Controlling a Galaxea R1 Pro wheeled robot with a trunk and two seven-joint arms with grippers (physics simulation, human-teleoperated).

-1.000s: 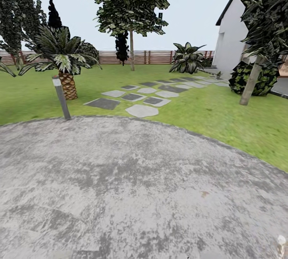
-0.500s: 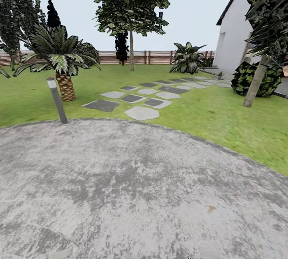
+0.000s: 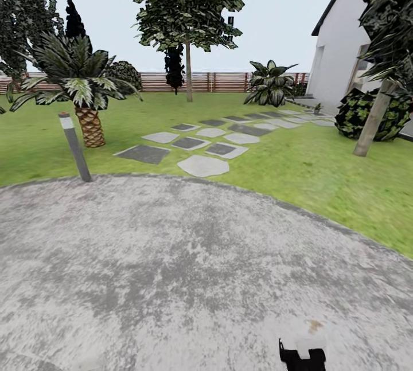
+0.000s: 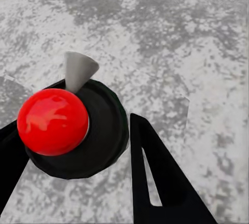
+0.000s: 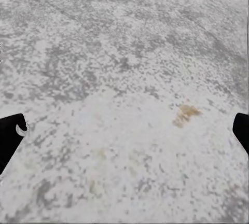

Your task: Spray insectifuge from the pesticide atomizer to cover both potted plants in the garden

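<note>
In the left wrist view the pesticide atomizer (image 4: 72, 130) shows from above: a glossy red ball, a round black cap and a grey cone nozzle. My left gripper (image 4: 96, 102) is shut on it, one black finger (image 4: 155, 172) on each side, over the grey mottled patio (image 4: 176, 32). My right gripper (image 5: 127, 125) hangs open above bare patio with its fingertips (image 5: 11, 130) far apart. A black piece of my arm (image 3: 302, 357) pokes up from the head view's lower edge. The garden's lawn (image 3: 310, 170) lies ahead. The two potted plants are not to be made out.
A grey bollard lamp (image 3: 75, 147) leans at the patio's left rim beside a palm (image 3: 86, 87). Stepping stones (image 3: 201, 144) run towards a white house (image 3: 338, 67). A tree trunk (image 3: 371, 124) and dark bush (image 3: 367, 113) stand right, a slatted fence (image 3: 218, 81) behind.
The nearer things in the head picture have spread outward and down, so the camera has moved. A black arm part with a pale blur has come in at the lower edge.
</note>
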